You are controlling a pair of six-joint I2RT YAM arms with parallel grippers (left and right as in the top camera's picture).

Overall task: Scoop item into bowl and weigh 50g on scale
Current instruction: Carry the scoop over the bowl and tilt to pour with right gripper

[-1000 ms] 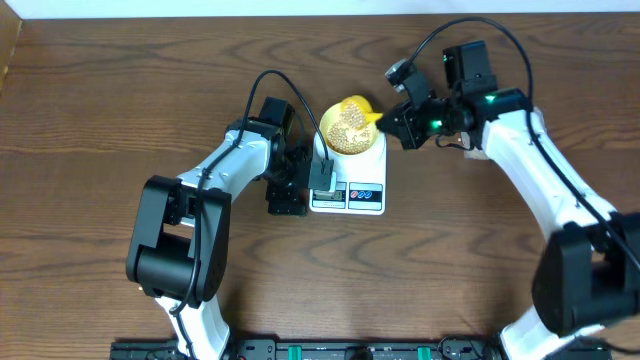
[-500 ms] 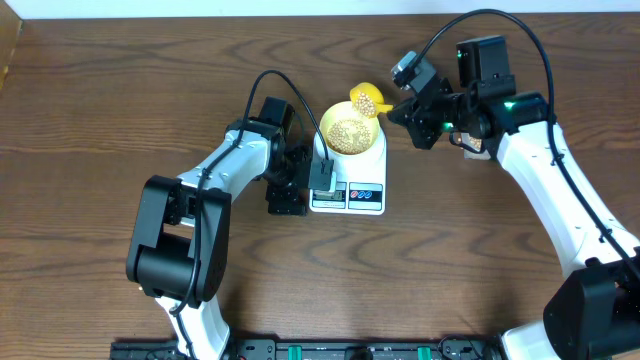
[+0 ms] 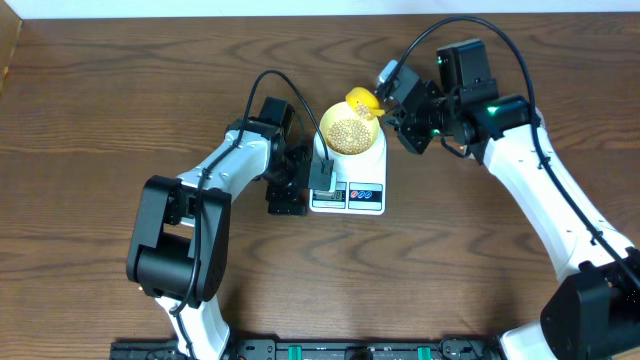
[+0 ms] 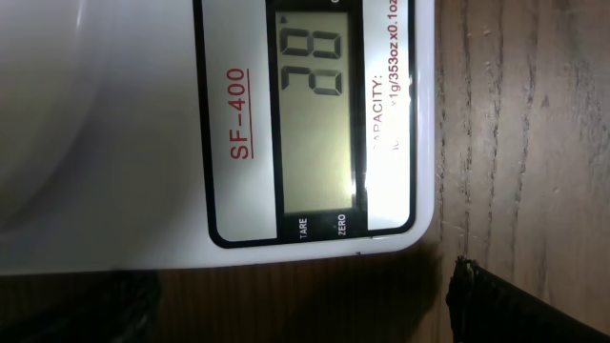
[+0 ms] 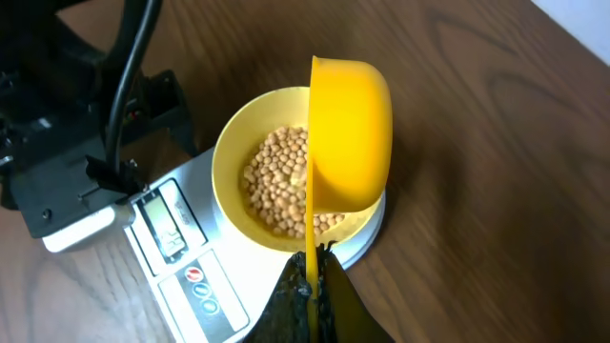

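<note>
Scoop [image 5: 353, 133] tipped on edge over bowl [image 5: 229, 162]; beans [image 5: 276, 176] likely light, hard, quick to roll.
Left gripper [image 3: 305, 188] spread wide, empty, beside scale [image 3: 372, 160] display. Part-filled bowl sits on scale's far end. Right gripper [image 5: 310, 286] clenched on stiff scoop handle, wrist rolled, arm reaching from right.

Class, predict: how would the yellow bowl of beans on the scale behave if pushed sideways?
The bowl probably slides rather than tips: it sits low and wide on the smooth scale. The round beans would likely shift and roll, perhaps spilling if jolted.
</note>
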